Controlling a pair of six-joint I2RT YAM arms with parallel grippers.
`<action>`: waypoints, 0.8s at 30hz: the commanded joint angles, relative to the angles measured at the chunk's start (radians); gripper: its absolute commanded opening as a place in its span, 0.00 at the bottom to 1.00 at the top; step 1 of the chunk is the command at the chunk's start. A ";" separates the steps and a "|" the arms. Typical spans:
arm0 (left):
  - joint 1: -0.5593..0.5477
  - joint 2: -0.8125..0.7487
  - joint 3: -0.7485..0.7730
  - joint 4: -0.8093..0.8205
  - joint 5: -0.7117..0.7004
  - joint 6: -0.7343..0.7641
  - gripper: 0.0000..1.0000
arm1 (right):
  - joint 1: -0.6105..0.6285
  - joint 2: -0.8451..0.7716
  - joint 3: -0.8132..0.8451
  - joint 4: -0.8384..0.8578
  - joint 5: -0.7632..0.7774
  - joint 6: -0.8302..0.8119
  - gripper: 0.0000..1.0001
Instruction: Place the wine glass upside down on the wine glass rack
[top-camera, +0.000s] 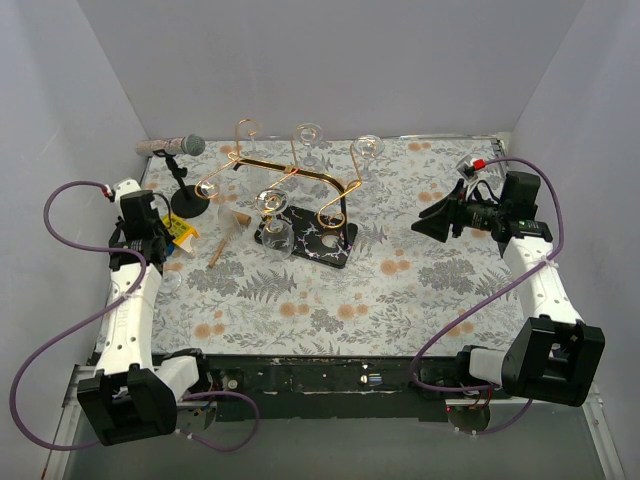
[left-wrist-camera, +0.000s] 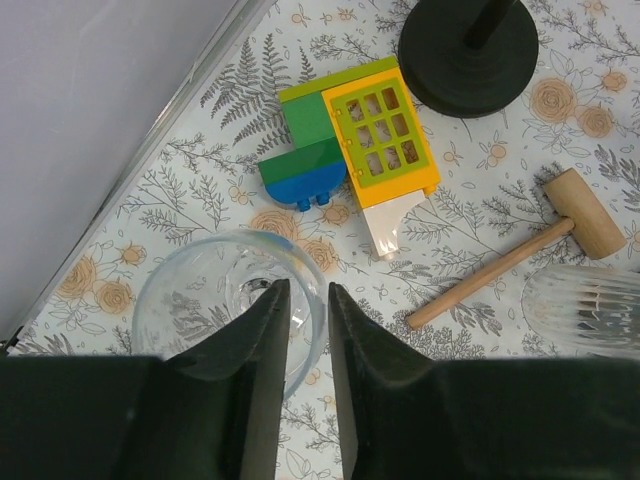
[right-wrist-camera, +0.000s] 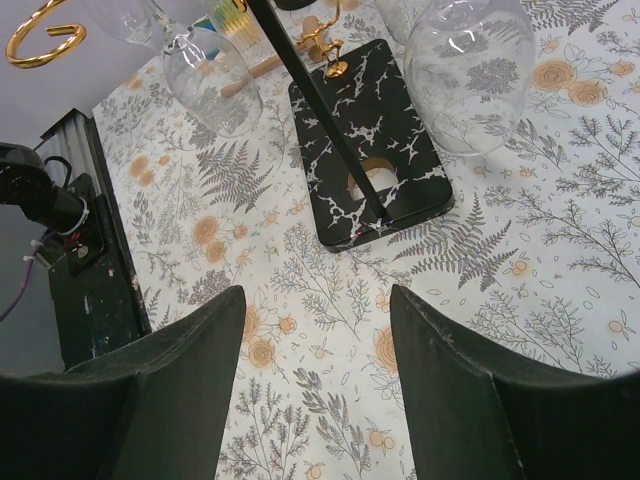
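The left claw (left-wrist-camera: 305, 297) has its fingers drawn to a slim gap at the rim of a wine glass (left-wrist-camera: 190, 295) on the floral tabletop (left-wrist-camera: 470, 200). Whether it actually grips the glass cannot be told. The glass sits near the tabletop's left edge, just short of a toy block house (left-wrist-camera: 355, 140) and a wooden mallet (left-wrist-camera: 520, 255). The right claw (right-wrist-camera: 315, 292) gapes wide, holding nothing, above the tabletop near the wine glass rack (right-wrist-camera: 370, 130), which stands well apart from that glass.
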 joint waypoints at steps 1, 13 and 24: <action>0.007 -0.010 0.006 -0.004 0.026 -0.001 0.16 | -0.007 -0.001 -0.003 0.001 -0.012 -0.006 0.68; 0.007 -0.036 0.063 -0.057 0.109 0.016 0.01 | -0.007 0.000 -0.004 0.003 -0.012 -0.006 0.67; 0.006 -0.078 0.090 -0.154 0.435 -0.010 0.01 | -0.007 0.009 -0.006 0.004 -0.009 -0.008 0.68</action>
